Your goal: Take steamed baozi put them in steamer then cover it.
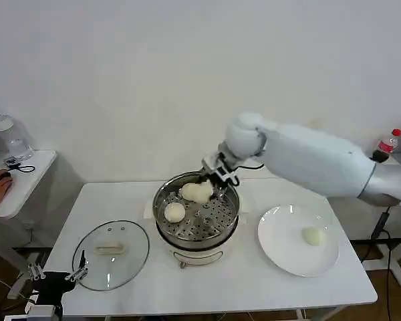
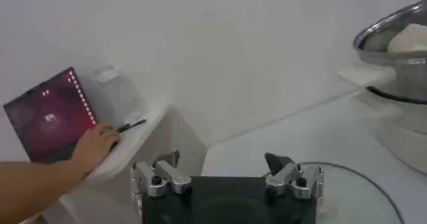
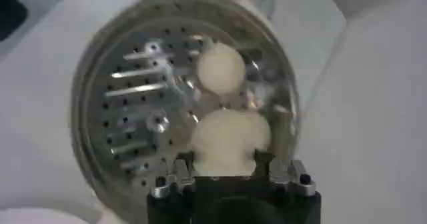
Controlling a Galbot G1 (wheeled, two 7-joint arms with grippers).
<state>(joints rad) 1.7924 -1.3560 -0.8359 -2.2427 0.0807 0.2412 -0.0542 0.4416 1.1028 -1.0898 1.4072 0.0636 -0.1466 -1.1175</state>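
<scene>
Risk sits mostly with the right gripper (image 1: 216,175), which hangs over the far rim of the steamer (image 1: 162,215) with its fingers closed around a baozi (image 1: 197,192). In the right wrist view that bun (image 3: 230,139) bulges between the two fingers just above the perforated tray, so it looks squeezed; if the dough sticks to a pad when the fingers part, I judge it could lift away with the gripper or roll against one of the two baozi (image 1: 174,212) already lying on the tray. Releasing too high could also bounce it toward the steel wall.

One more baozi (image 1: 313,235) waits on the white plate (image 1: 281,254) to the robot's right, well apart from the steamer. Four buns are visible in all.

The cover (image 1: 135,259) lies flat on the table at the robot's left, just beside the steamer's base. The left gripper (image 1: 57,274) hangs well above the near table edge next to it, fingers spread and holding nothing. The glass rim well below it is a second hazard: a careless downward swing could nudge the lid
</scene>
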